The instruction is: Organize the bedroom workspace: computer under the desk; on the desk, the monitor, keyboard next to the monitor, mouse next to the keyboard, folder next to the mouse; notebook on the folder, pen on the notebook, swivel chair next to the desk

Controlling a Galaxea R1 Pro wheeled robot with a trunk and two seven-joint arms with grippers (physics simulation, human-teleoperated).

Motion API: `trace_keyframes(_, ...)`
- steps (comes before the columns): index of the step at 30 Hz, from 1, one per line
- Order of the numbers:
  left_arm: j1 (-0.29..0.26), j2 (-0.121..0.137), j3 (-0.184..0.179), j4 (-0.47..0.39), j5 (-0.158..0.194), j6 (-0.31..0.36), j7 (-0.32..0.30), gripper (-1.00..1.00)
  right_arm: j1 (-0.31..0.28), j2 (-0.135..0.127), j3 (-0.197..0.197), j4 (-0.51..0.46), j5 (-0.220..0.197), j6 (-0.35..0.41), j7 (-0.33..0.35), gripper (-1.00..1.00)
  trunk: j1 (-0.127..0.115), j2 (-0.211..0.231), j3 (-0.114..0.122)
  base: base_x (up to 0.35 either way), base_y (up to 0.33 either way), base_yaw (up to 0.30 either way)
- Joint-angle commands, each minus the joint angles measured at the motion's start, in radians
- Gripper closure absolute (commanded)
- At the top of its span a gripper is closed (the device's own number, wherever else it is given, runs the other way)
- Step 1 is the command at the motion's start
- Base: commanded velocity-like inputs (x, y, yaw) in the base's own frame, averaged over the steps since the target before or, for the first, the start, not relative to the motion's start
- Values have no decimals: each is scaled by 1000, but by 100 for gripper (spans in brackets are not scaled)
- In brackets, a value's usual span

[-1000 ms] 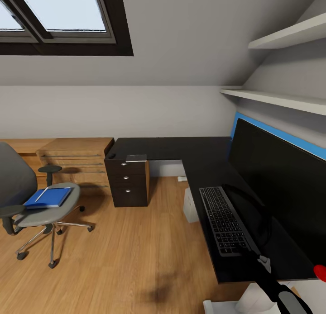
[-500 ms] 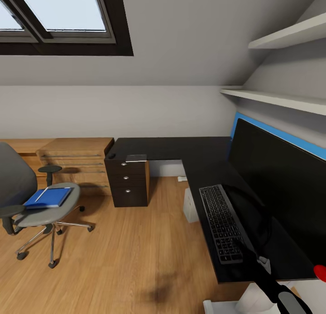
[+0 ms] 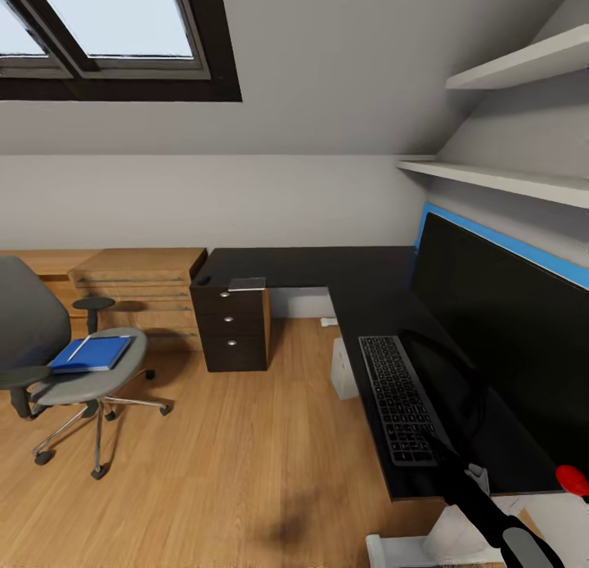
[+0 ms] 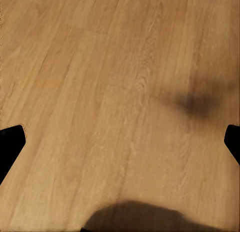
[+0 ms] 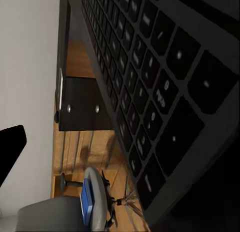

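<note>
1. Over on the left, the swivel chair (image 3: 69, 363) sat well apart from the table (image 3: 327, 269), out on the wooden floor (image 3: 237, 462). The blue folder (image 3: 90, 354) was lying flat on its seat, with a pale thin thing on top that could've been the pen, too small to be sure.
2. The left end effector (image 4: 120, 142) was just pointing down at bare floor, fingers spread wide, holding nothing.
3. Middle of the room: the black drawer unit (image 3: 231, 326) had a small greyish slab on its top corner, probably the notebook (image 3: 246, 284). A dark blob near it might've been the mouse, couldn't tell.
4. On the right, the keyboard (image 3: 400, 396) was lying on the table right beside the monitor (image 3: 499, 339), so that step looked done to me.
5. The right end effector (image 3: 468, 468) was at the keyboard's near end, touching or just off it. Its wrist view showed one finger off to the side and nothing pinched; open or closed, couldn't tell.
6. Next I'd guess: pull that arm clear, then go for the mouse.
</note>
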Motion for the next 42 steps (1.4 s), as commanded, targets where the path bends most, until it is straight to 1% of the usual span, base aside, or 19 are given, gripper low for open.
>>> trace_keyframes(1, 0, 0, 9, 0, -6, -2, -4, -100, 0, 0, -2, 1, 0, 7, -2, -100, 0, -1, -1, -191, 0, 0)
trace_keyframes(16, 0, 0, 9, 0, -6, -3, -5, -100, 0, 0, -2, 2, 2, 7, -4, -100, 0, -1, -1, -201, 0, 0)
trace_keyframes(22, 0, 0, 9, 0, -6, -2, -3, -100, 0, 0, -2, 6, 2, 6, -49, -100, 0, -1, -1, -202, 0, 0)
trace_keyframes(34, 0, 0, 9, 0, -6, -2, -3, -100, 0, 0, -2, 9, 3, 5, -66, -100, 0, -1, -1, -194, 0, 0)
trace_keyframes(37, 0, 0, 9, 0, -5, -3, -4, -100, 0, 1, 0, 21, 8, -19, -73, -100, 0, -1, -1, -84, 0, 0)
trace_keyframes(38, 0, 0, 9, 0, -5, -3, -4, -100, 0, 1, 1, 36, 14, -45, -78, -100, 0, -1, -1, -42, 0, 0)
trace_keyframes(41, 0, 0, 9, 0, -5, -3, -4, -100, 0, 7, 5, 63, 30, -93, -83, -100, 0, -1, -1, -28, 0, 0)
trace_keyframes(42, 0, 0, 9, 0, -5, -3, -4, -100, 0, 14, 7, 77, 44, -124, -85, -100, 0, -1, -1, -14, 0, 0)
